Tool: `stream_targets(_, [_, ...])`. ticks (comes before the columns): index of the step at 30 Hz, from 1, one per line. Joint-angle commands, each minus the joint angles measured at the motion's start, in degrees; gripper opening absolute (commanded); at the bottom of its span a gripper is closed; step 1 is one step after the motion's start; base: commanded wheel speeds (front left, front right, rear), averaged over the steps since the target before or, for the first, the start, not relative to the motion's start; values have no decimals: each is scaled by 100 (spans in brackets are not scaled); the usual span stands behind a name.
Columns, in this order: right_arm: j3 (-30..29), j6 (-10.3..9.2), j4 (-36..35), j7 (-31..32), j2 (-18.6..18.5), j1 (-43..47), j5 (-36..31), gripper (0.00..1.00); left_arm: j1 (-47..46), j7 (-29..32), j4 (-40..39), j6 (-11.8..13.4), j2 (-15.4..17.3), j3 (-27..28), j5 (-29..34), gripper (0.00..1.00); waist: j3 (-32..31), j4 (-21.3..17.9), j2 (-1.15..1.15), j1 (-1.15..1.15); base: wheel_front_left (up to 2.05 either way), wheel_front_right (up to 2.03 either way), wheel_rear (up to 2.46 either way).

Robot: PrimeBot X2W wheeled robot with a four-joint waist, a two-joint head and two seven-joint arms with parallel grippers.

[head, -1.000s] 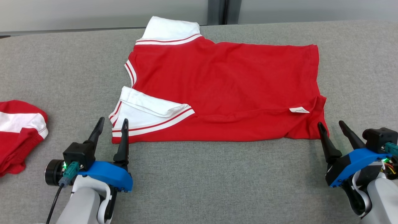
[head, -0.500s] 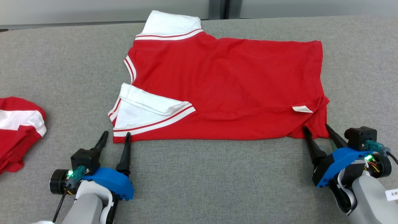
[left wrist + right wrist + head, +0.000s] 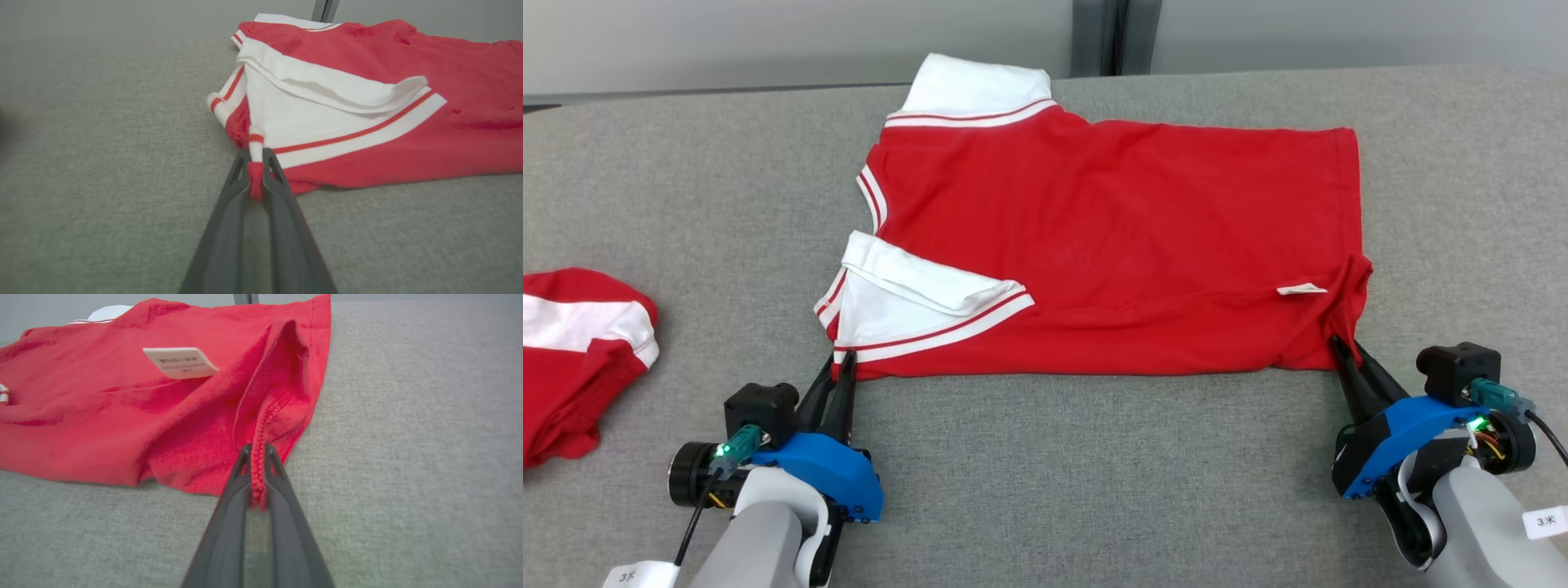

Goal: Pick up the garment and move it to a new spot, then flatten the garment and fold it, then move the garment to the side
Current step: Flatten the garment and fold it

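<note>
Red garment (image 3: pixel 1111 237), corners in left gripper (image 3: pixel 845 359), right gripper (image 3: pixel 1341 346)

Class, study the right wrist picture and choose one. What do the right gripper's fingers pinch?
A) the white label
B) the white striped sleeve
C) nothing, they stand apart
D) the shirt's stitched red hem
D: the right gripper is shut on the stitched hem at a corner of the red shirt, while the white label lies free on the fabric beyond the fingertips.
</note>
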Motion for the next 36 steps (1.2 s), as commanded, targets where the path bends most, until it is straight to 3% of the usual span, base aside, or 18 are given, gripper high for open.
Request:
stream_targets(1, [14, 1, 8, -61, -4, 26, 64, 0, 34, -18, -18, 15, 43, 55, -20, 0, -72, -31, 0, 0, 0, 0, 0])
stream_targets(13, [56, 0, -553, -124, -81, 931, 312, 0, 1263, -25, -1098, 304, 12, 365, -27, 0, -680, 20, 0, 0, 0, 0, 0])
stream_targets(23, [-259, 1, -1632, 405, -179, 2028, 219, 0, 2341, 79, -2048, 589, -97, 305, -112, 0, -921, 166, 0, 0, 0, 0, 0])
stream_targets(32, [-833, 1, -2544, 1019, 30, 2908, 46, 0, 2796, 445, -2610, 705, -19, 184, -141, 0, -963, 230, 0, 0, 0, 0, 0])
stream_targets(33, [-856, 1, -2591, 1059, 66, 2929, 25, 17, 2799, 440, -2619, 698, -23, 181, -153, 5, -968, 218, 0, 0, 0, 0, 0])
stream_targets(34, [-871, 1, -2620, 1100, 109, 2938, 19, 49, 2790, 420, -2614, 706, -25, 183, -158, 45, -975, 202, 0, 0, 0, 0, 0])
stream_targets(35, [-869, 1, -2640, 1133, 138, 2943, 8, 100, 2782, 393, -2595, 712, -38, 186, -160, 100, -989, 184, 0, 0, 0, 0, 0])
stream_targets(36, [-883, 1, -2664, 1152, 158, 2940, 0, 100, 2766, 361, -2557, 715, -61, 185, -164, 100, -997, 172, 0, 0, 0, 0, 0])
